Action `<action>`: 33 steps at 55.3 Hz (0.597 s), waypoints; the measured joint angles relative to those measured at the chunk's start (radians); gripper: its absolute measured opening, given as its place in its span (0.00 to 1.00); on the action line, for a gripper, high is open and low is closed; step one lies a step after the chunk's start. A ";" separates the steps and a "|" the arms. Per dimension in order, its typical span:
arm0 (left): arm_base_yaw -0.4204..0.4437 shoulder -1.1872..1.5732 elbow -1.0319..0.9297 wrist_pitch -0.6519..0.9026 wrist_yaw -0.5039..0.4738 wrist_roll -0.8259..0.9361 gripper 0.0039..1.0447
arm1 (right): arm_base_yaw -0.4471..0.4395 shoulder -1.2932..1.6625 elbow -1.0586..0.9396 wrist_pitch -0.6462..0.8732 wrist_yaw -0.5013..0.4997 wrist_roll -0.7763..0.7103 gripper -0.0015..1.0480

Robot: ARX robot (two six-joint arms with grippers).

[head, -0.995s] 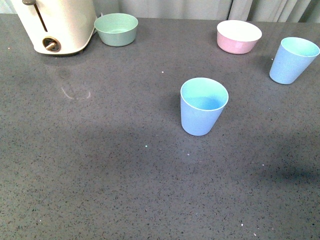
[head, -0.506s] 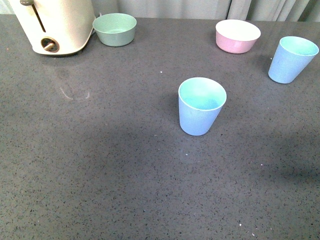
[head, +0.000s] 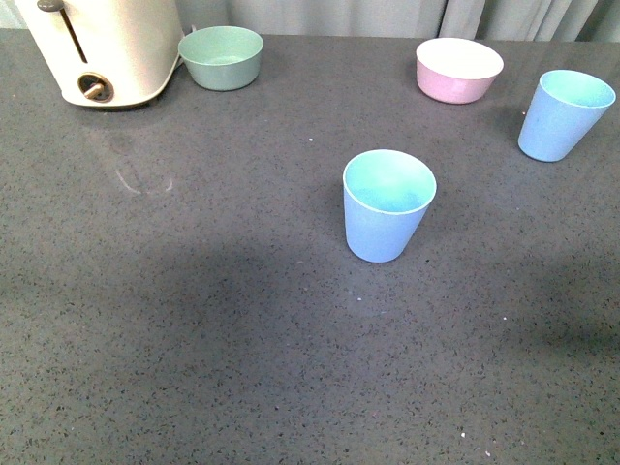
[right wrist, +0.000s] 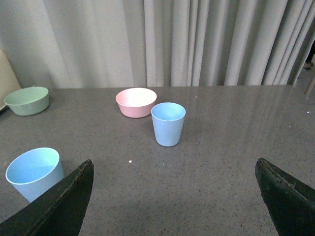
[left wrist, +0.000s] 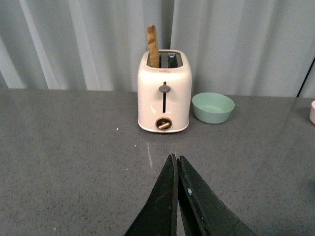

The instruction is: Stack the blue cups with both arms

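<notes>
Speckled dark grey desk (head: 194, 320), pale curtains (right wrist: 197, 39) behind. Upright on it, well apart: near blue cup (head: 387, 218), far blue cup (head: 562, 121). Left claw (left wrist: 176, 162) clenched, empty; right claw (right wrist: 173, 164) spread wide.

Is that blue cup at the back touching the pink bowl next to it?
Apart. The front view shows a strip of bare grey table between the blue cup and the pink bowl.

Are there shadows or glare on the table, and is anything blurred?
Front view: wide soft shadows darken the table near the camera; a faint glare mark lies before the toaster. Left wrist view: the shut left hand is a dark shape, the toaster sharp. Right wrist view: even light, both cups sharp.
</notes>
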 joint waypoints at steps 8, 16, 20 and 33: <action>0.000 -0.099 -0.008 -0.092 -0.001 0.001 0.01 | 0.000 0.000 0.000 0.000 0.000 0.000 0.91; 0.000 -0.209 -0.008 -0.195 -0.001 0.001 0.01 | 0.000 0.000 0.000 0.000 0.000 0.000 0.91; 0.000 -0.248 -0.008 -0.231 0.000 0.001 0.01 | 0.000 0.000 0.000 0.000 0.000 0.000 0.91; 0.000 -0.372 -0.008 -0.349 0.000 0.001 0.01 | 0.000 0.000 0.000 0.000 0.000 0.000 0.91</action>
